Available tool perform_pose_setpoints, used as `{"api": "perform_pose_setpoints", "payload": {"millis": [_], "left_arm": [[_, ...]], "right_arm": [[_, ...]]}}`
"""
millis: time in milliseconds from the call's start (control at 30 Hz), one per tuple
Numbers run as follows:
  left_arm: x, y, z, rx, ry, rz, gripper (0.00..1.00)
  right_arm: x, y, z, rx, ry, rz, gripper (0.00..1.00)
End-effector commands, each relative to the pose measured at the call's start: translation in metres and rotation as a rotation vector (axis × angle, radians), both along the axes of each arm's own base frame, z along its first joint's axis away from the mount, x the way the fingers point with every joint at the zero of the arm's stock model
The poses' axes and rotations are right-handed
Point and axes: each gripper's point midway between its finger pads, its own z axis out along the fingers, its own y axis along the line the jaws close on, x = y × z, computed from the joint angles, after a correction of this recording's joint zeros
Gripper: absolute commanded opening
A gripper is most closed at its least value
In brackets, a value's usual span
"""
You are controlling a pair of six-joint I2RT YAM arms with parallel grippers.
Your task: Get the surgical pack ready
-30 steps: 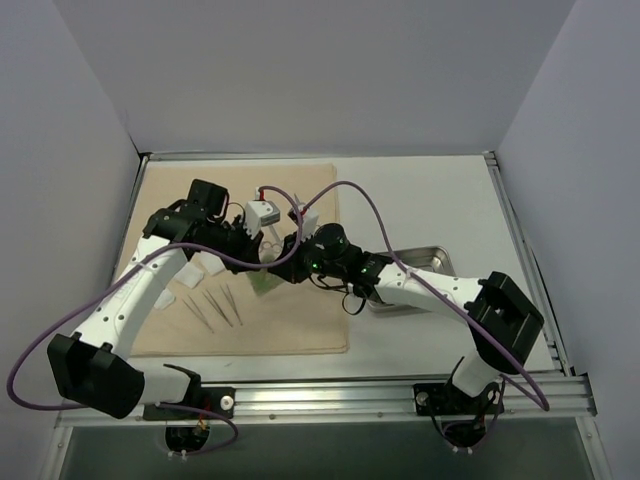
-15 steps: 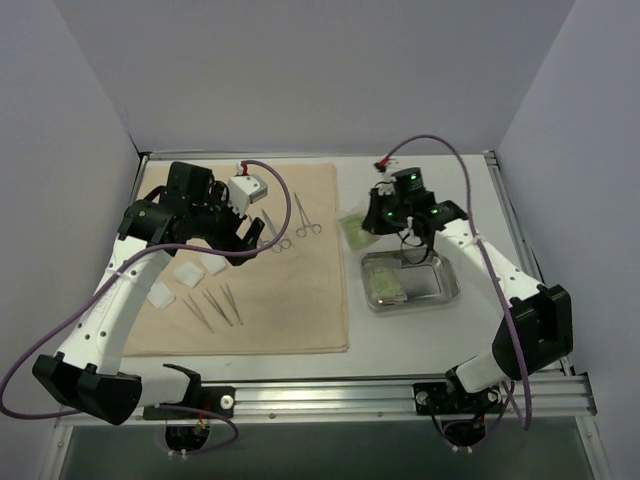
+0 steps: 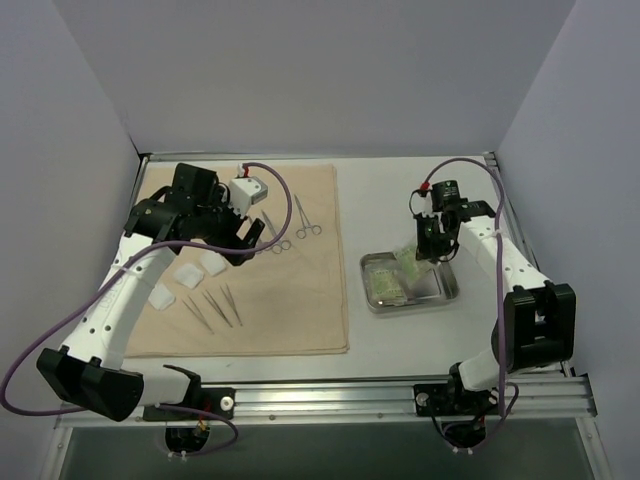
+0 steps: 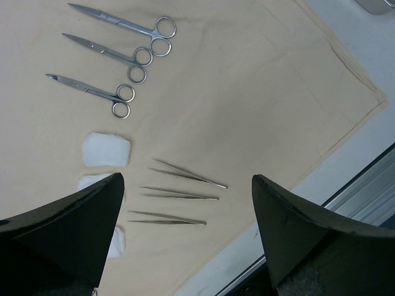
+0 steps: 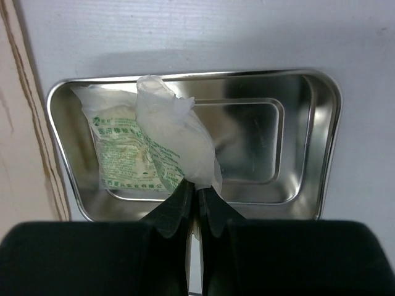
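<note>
- The right gripper (image 5: 197,196) is closed on the edge of a pale green packet (image 5: 176,126), which hangs just ahead of it, over the steel tray (image 5: 327,123).
- The packet seems light, soft and crinkly; an edge pinch should hold.
- The left gripper (image 4: 187,185) stands wide apart above the tweezers (image 4: 179,194): thin, slippery, better taken mid-length.

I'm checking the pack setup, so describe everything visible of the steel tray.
The steel tray is a shallow, shiny rectangle with rounded corners and a stepped floor, lying flat on the white table just right of the beige cloth, not touching it. One green-printed packet lies flat in its left half; the right gripper holds a second packet over it.
</note>
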Motion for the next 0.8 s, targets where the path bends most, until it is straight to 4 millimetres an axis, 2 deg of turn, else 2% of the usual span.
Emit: {"api": "perform_pose_setpoints", "payload": {"millis": [0,300,467,767], "left_arm": [[0.002,0.003,0.004,-0.011,-0.022,0.023,0.94],[0.004,0.004,0.006,-0.006,-0.032,0.032,0.94],[0.005,0.006,0.006,-0.001,-0.037,0.039,0.94],[0.005,0.008,0.006,0.008,-0.042,0.048,0.94]], "right_arm": [[-0.016,-0.005,-0.020,-0.022,0.083,0.012,0.00],[-0.016,-0.008,-0.041,-0.029,0.148,-0.023,0.00],[-0.021,-0.020,-0.050,-0.095,0.199,-0.061,0.00],[-0.020,-0.012,-0.064,-0.051,0.227,-0.055,0.02]]}}
